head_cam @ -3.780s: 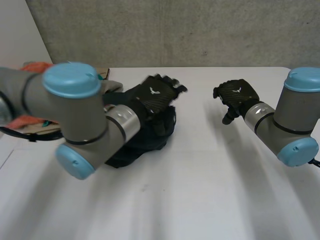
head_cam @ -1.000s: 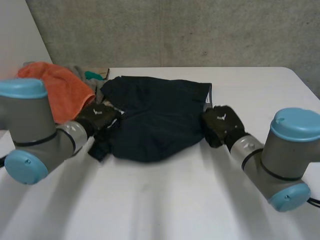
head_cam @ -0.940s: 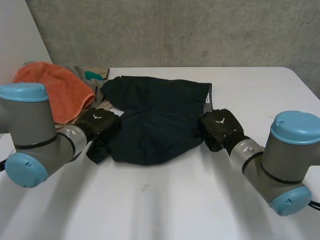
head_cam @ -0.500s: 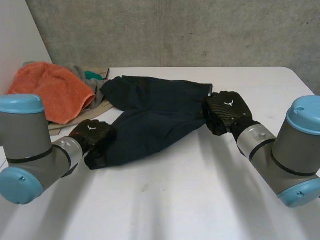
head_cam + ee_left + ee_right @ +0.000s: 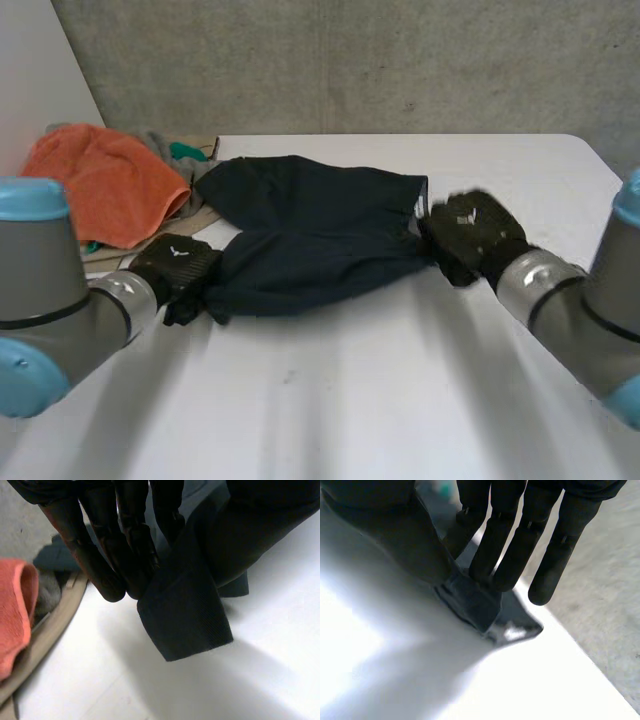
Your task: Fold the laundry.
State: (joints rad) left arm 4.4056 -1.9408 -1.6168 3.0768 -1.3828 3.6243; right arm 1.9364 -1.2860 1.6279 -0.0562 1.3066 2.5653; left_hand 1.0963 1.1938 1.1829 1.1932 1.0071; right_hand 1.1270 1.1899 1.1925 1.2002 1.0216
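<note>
The dark garment (image 5: 320,225) lies spread on the desk (image 5: 400,400); the left robot hand (image 5: 178,268) pinches one end, the right robot hand (image 5: 472,236) the other; soft, light, limp cloth, probably best gripped at corners.

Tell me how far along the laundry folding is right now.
Done: the dark garment lies spread out on the table. In hand: the left hand pinches its near left corner and the right hand pinches its right end, holding it stretched between them. Left: no fold is made yet, and the orange towel waits at the far left with other cloths.
</note>
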